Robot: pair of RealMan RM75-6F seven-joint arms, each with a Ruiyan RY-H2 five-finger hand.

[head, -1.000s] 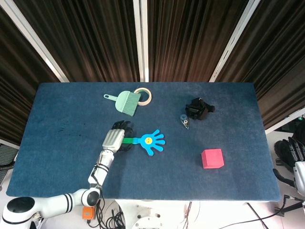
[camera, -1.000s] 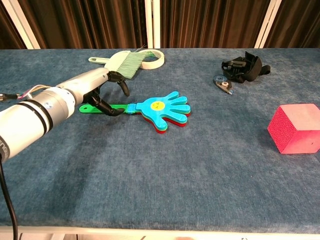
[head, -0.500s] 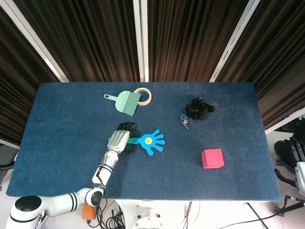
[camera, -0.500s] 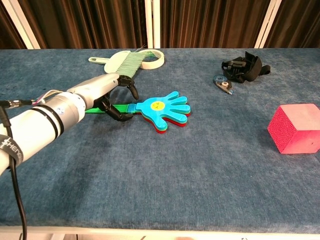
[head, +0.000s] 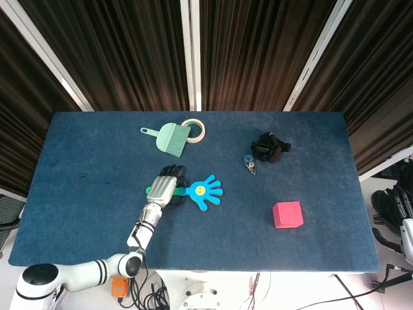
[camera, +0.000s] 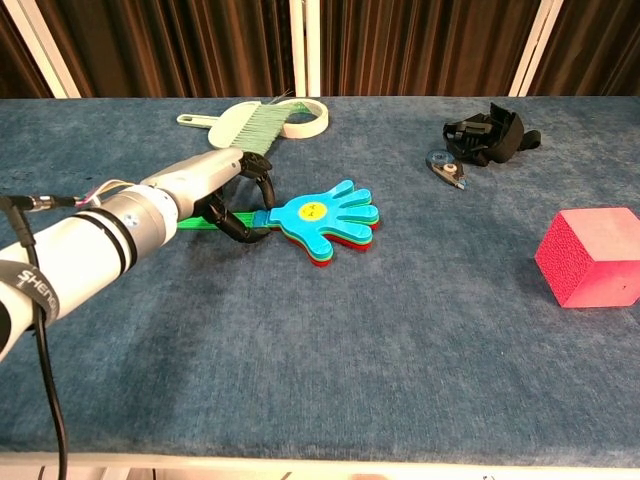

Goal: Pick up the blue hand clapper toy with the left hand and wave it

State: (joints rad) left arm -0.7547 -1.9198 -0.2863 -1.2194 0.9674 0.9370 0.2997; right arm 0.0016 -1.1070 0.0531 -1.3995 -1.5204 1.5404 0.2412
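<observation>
The blue hand clapper toy [head: 205, 190] [camera: 325, 215] lies flat on the blue cloth table [head: 84, 194], left of centre, its palm layers pointing right. Its green handle [camera: 198, 221] runs left beneath my left hand [head: 164, 187] [camera: 222, 188]. That hand reaches in from the lower left and its dark fingers curl over the handle where it meets the palm, with the thumb hooked under the near side. My right hand [head: 390, 206] hangs off the table's right edge, holding nothing, fingers loosely apart.
A mint dustpan brush [head: 169, 137] [camera: 245, 122] and a tape roll [head: 195, 129] [camera: 305, 117] lie behind the clapper. A black object [head: 270, 146] [camera: 490, 135] and a small blue item [head: 250, 163] [camera: 447, 168] sit at the back right. A pink cube [head: 287, 214] [camera: 590, 257] stands front right.
My left hand has slid right along the green handle towards the clapper's palm, and its fingers have curled down around it. The clapper has barely shifted.
</observation>
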